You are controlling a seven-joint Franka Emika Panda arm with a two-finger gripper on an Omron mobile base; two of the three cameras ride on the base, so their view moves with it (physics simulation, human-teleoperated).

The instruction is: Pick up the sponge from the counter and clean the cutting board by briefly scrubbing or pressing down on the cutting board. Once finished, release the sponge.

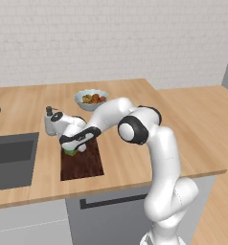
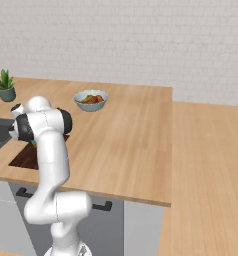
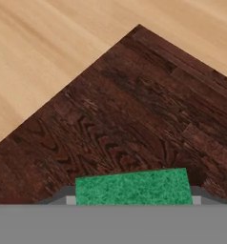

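Hand view: sponge (image 3: 132, 187) held in the jaws, low over the cutting board (image 3: 134, 114). Left base view: gripper (image 1: 69, 148) at the board's far end, away from the counter's (image 1: 130, 162) front edge; bottle (image 1: 50, 122) beside the wrist. Risk: scrub stroke knocks it over.

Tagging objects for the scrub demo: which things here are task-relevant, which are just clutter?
Job:
sponge, in the gripper
cutting board
counter

Lying about:
bowl of food
potted plant
sink
soap dispenser
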